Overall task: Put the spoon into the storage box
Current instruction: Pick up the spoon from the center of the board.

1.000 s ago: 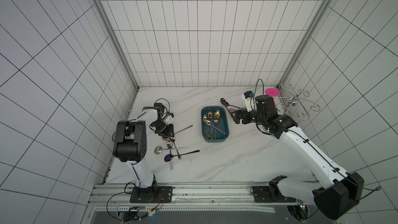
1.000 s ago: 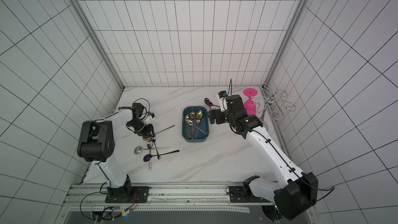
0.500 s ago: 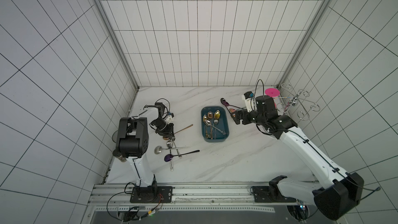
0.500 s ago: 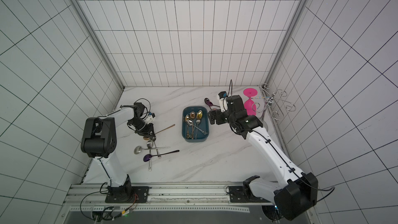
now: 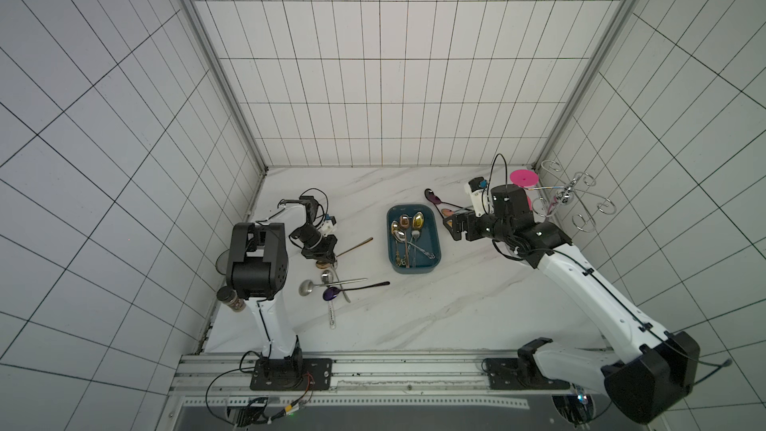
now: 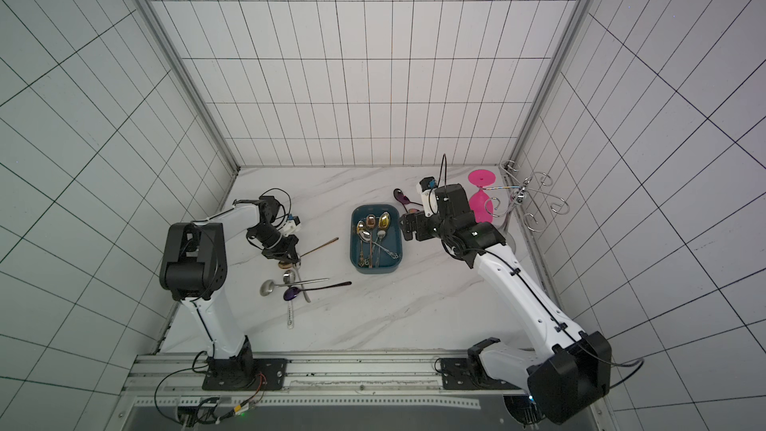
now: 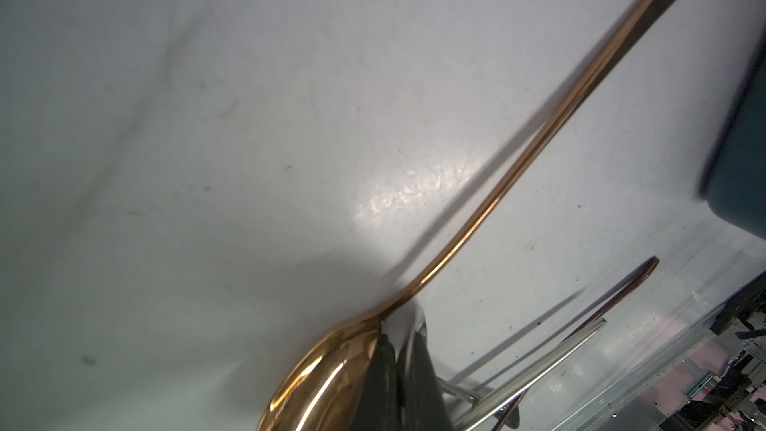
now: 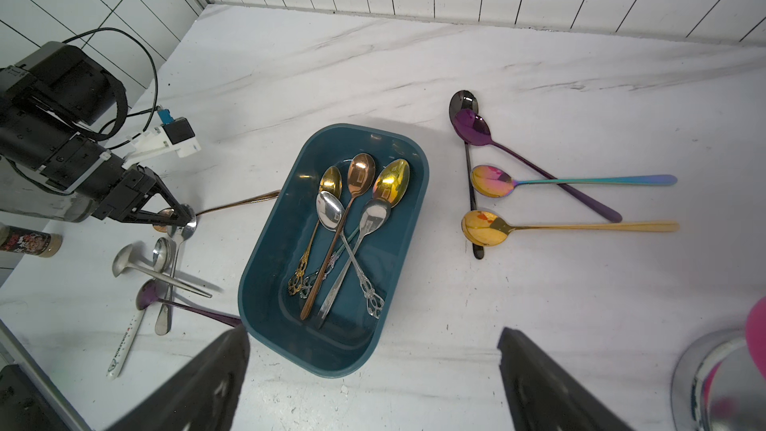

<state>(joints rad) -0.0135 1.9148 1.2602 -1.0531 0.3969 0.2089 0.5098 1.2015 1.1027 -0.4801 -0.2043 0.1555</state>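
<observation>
Nearest, on the left, loose spoons [image 5: 331, 284] lie in a pile. Just farther, the left gripper [image 5: 325, 259] is clenched on the bowl of a silver spoon; the copper spoon's handle points right toward the storage box [image 8: 352, 346] at centre. Step: grasp looks made, spoon not lifted yet, I think. Next: lift w/o catching the pile, carry right, release over box. The right gripper [image 5: 451, 229], jaws wide & empty, hovers by the box's far-right side; 4 spoons [image 8: 580, 180] lie beyond.
</observation>
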